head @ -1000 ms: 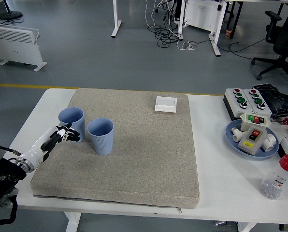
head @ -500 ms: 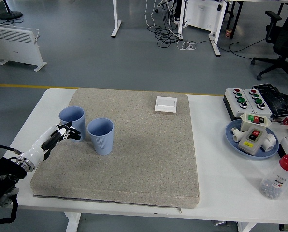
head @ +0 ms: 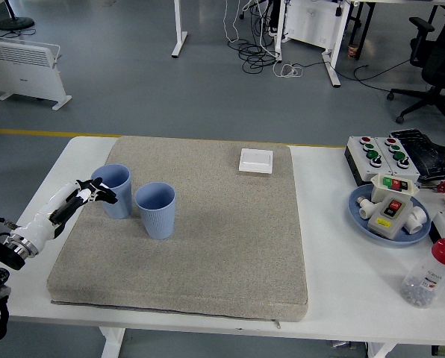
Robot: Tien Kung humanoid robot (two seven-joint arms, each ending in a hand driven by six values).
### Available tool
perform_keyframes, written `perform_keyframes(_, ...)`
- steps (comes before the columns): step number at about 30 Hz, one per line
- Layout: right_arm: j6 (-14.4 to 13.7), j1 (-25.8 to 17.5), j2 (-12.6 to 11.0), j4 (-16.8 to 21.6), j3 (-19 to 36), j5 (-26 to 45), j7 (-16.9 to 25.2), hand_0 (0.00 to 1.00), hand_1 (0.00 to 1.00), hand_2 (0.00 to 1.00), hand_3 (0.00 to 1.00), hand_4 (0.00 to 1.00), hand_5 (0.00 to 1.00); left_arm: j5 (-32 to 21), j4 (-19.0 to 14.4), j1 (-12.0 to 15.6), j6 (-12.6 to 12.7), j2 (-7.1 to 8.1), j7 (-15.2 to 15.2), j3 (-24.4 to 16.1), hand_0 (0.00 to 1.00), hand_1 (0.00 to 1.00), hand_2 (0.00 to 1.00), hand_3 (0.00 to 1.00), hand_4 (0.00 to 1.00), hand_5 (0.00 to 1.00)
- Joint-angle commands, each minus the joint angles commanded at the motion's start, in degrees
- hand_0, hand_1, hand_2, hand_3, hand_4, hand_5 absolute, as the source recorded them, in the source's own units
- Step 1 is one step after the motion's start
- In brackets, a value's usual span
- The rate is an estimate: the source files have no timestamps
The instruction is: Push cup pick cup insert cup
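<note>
A grey felt mat point(head: 207, 224) covers most of the white table point(head: 334, 291) in the centre of the frame. A small white square box point(head: 256, 160) lies flat near the mat's upper right corner. Off the mat, at the right edge of the frame, stand a control box with red and green buttons point(head: 378, 155), a blue plate point(head: 361, 216) loaded with a switch unit and white fittings, and a clear bottle with a red cap point(head: 431, 274) at lower right. None of these lies between the hand and the cups. Two blue cups stand upright and open-topped on the left part of the mat: the left cup point(head: 113, 191) and, just beside it to the lower right, the ribbed cup point(head: 156, 209); whether the two touch cannot be told. The left hand point(head: 88, 195) enters from the lower left of the frame, its white forearm angled up and to the right. Its fingers point(head: 103, 196) are loosely extended and bunched together, their tips across the near front of the left cup a little below the rim; they do not wrap around it. The ribbed cup stands on the far side of the left cup from the hand.
</note>
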Motion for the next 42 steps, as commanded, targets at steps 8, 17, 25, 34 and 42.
perform_keyframes(8, -0.1, 0.0, -0.2, 0.0, 0.5, -0.4, -0.1, 0.726, 0.650, 0.659, 0.582, 0.127, 0.483, 4.2, -9.2, 0.4, 0.9, 2.13, 2.0, -4.8, 0.518, 0.565, 0.544, 0.525, 0.738, 0.873)
perform_keyframes(17, -0.2, 0.0, -0.3, 0.0, 0.6, -0.5, -0.2, 0.726, 0.651, 0.659, 0.582, 0.128, 0.481, 18.2, -17.0, -6.1, 0.7, 4.60, 12.2, -0.2, 0.797, 0.793, 0.840, 0.741, 0.879, 0.733)
perform_keyframes(25, -0.2, 0.1, -0.3, 0.0, 0.0, 0.3, -0.2, 0.726, 0.650, 0.659, 0.582, 0.128, 0.480, 28.0, -13.3, -16.1, -1.5, 3.60, 19.2, 10.0, 0.910, 0.892, 0.977, 0.891, 0.942, 0.679)
perform_keyframes(34, -0.2, 0.3, -0.5, 0.0, -0.3, 0.9, -0.1, 0.726, 0.651, 0.659, 0.582, 0.128, 0.480, 30.0, -6.7, -24.2, -4.2, -0.14, 23.9, 19.8, 0.981, 0.967, 0.998, 0.998, 0.998, 0.546)
perform_keyframes(42, -0.3, 0.4, -0.5, 0.0, -0.6, 1.0, -0.1, 0.726, 0.651, 0.660, 0.582, 0.128, 0.480, 31.0, -4.0, -27.3, -6.9, -2.59, 26.6, 24.8, 0.986, 0.971, 0.998, 0.998, 0.998, 0.488)
